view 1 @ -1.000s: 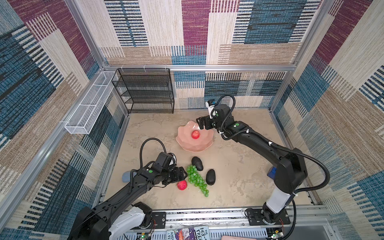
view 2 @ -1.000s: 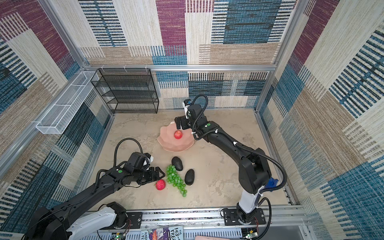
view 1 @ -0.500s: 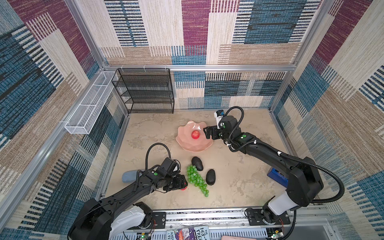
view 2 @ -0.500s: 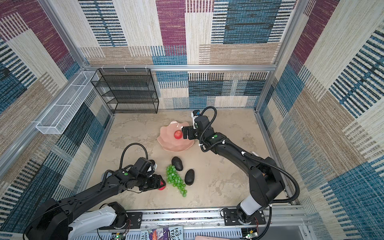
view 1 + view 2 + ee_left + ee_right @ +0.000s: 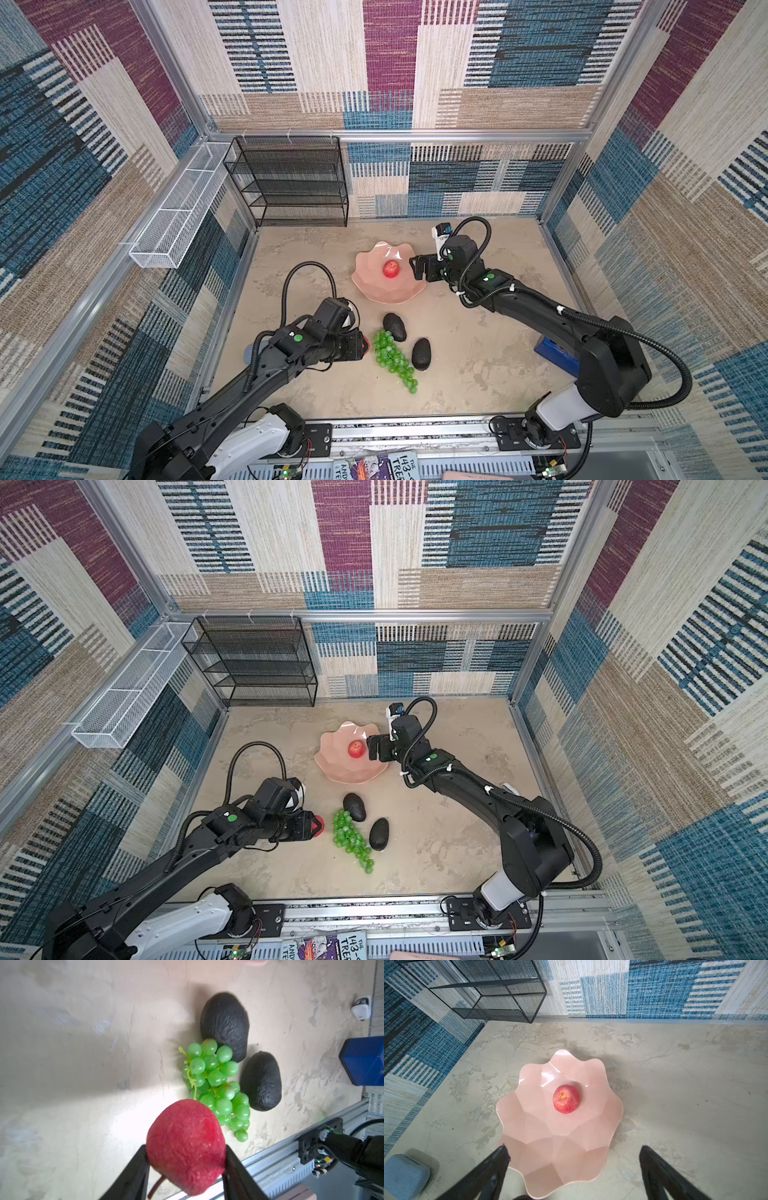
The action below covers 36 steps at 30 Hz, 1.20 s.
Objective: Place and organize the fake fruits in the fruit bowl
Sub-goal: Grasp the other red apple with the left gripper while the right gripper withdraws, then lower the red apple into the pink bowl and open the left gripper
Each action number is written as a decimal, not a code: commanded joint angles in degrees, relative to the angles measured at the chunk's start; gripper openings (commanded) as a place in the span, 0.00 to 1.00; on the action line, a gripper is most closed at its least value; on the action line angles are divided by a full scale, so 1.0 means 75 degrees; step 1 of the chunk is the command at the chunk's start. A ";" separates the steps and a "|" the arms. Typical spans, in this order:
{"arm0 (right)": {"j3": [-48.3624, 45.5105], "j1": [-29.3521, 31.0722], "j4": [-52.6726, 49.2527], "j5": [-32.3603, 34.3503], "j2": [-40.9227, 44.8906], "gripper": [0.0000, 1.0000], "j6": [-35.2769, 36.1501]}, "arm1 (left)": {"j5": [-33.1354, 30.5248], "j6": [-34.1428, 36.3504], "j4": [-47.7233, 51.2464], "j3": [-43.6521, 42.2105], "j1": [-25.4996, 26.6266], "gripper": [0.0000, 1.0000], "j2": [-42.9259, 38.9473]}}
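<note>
While set central for shared reach, find fruit bowl [image 5: 374, 287] flanked by right gripper [image 5: 417, 268], jaws wide and empty; then grapes [image 5: 392, 359] beside two avocados [image 5: 395, 327] on the table [image 5: 478, 374]; lastly red apple [image 5: 390, 269] resting in the bowl's dip, second apple [image 5: 182, 1130] clamped in left gripper's [image 5: 185, 1149] closed jaws for carrying.

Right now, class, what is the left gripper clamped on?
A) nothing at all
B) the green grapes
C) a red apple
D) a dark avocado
C: in the left wrist view, the left gripper has its jaws pressed against both sides of the red apple, while the green grapes lie loose beyond it.
</note>
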State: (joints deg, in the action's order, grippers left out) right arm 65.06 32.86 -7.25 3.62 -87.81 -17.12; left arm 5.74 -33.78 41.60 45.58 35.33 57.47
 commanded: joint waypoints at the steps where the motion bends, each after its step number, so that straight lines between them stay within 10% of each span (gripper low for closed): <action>1: -0.0177 -0.0005 0.0178 0.0244 0.0297 1.00 -0.0059 | -0.0999 0.0842 0.0262 0.0710 -0.0050 0.55 0.0319; 19: -0.1965 -0.0022 -0.0167 0.0607 0.1881 1.00 -0.0520 | -0.1009 0.2525 -0.0230 0.5814 -0.0867 0.54 0.6419; 36: -0.2219 0.0046 -0.0705 0.0458 0.1788 1.00 -0.0657 | -0.0775 0.2200 0.0632 0.7365 -0.0879 0.61 0.8561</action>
State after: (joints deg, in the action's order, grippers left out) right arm 48.60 32.84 -11.49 7.81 -74.46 -20.93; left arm 0.38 -16.45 43.55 99.63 28.77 120.55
